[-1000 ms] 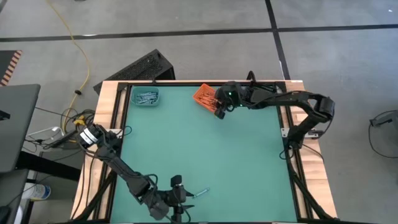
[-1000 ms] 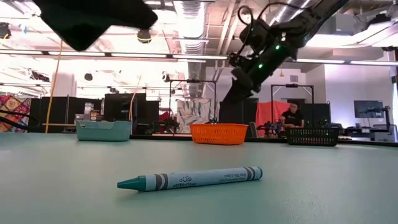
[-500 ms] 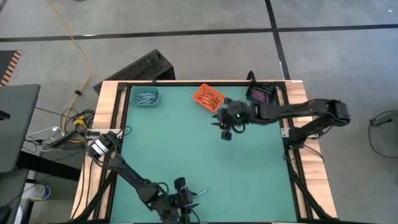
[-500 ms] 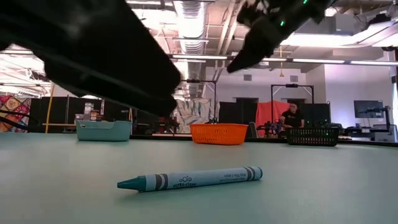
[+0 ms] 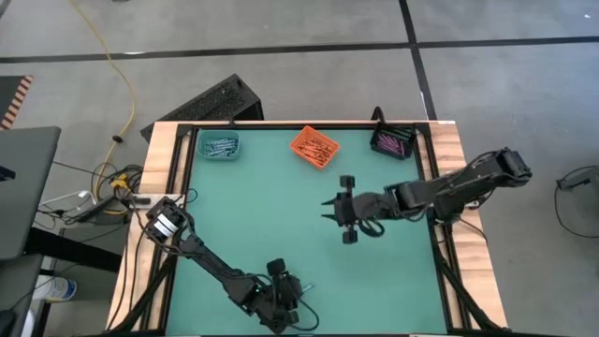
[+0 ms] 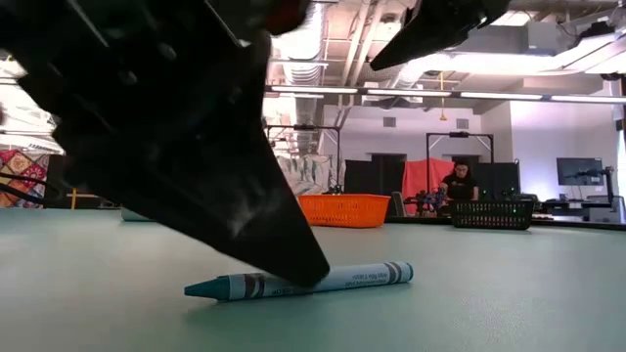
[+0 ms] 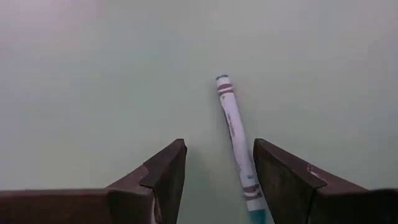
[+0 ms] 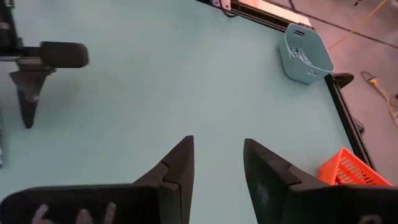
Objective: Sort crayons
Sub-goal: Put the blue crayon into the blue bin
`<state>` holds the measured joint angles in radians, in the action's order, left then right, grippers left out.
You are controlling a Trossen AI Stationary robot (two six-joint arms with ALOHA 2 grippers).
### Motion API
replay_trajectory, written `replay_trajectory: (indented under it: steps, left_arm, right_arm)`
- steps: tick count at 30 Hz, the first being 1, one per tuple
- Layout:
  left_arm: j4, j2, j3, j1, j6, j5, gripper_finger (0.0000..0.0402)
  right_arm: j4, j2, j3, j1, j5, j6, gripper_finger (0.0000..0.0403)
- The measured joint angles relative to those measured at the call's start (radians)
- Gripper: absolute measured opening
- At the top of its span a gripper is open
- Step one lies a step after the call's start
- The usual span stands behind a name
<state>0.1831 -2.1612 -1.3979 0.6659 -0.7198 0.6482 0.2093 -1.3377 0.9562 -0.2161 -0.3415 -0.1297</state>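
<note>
One blue-grey crayon (image 6: 303, 281) lies flat on the green table near its near edge, also seen in the high view (image 5: 305, 288). My left gripper (image 7: 219, 144) is open and slants down over it. Its fingers stand on either side of the crayon (image 7: 233, 127), which lies close to one finger with no touch showing. In the low view, one left finger (image 6: 215, 166) hides part of the crayon. My right gripper (image 5: 329, 208) hangs open and empty above the table's middle, its fingers seen in the right wrist view (image 8: 217, 162).
Three small bins stand along the far edge: a teal one (image 5: 219, 145) with blue-grey crayons, an orange one (image 5: 314, 147) with orange-red crayons, and a black one (image 5: 393, 142) with purple-pink crayons. Wooden rails frame the table (image 5: 440, 187). A person sits far behind (image 6: 458, 186).
My left gripper has come down and tipped further downward over the crayon, which has not moved. My right gripper has left the orange bin at the far edge, swung toward the table's middle and near side, and risen.
</note>
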Motion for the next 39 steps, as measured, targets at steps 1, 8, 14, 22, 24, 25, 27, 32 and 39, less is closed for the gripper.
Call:
replay_trajectory:
  steps: [1,8,14,22,24,25,27,32,39]
  left_arm:
    - [0.002,0.000,0.000,-0.007,-0.005,-0.019,0.0178]
    - [0.012,0.001,-0.001,-0.043,0.000,-0.110,0.0178]
    - [0.050,0.003,-0.002,-0.058,0.000,-0.129,0.0178]
    - [0.101,0.003,-0.002,-0.075,0.008,-0.154,0.0178]
    - [0.121,0.003,-0.002,-0.080,0.007,-0.162,0.0178]
    - [0.126,0.003,-0.002,-0.082,0.004,-0.168,0.0178]
    - [0.133,0.003,-0.002,-0.086,0.001,-0.176,0.0178]
    - [0.135,0.003,-0.002,-0.087,0.001,-0.175,0.0176]
    - [0.144,0.002,-0.001,-0.087,0.009,-0.169,0.0118]
  right_arm:
    - [0.002,-0.001,0.000,-0.017,-0.016,0.001,0.0132]
    - [0.033,-0.002,0.000,-0.120,-0.113,0.058,0.0132]
    - [0.063,-0.002,0.000,-0.194,-0.167,0.122,0.0132]
    - [0.075,-0.002,0.000,-0.273,-0.241,0.183,0.0132]
    - [0.075,-0.002,0.000,-0.284,-0.243,0.185,0.0132]
    - [0.075,-0.002,0.000,-0.289,-0.244,0.186,0.0132]
    - [0.075,-0.002,0.000,-0.296,-0.245,0.192,0.0132]
    - [0.075,-0.002,0.000,-0.307,-0.245,0.209,0.0132]
    - [0.075,-0.002,0.000,-0.308,-0.244,0.209,0.0132]
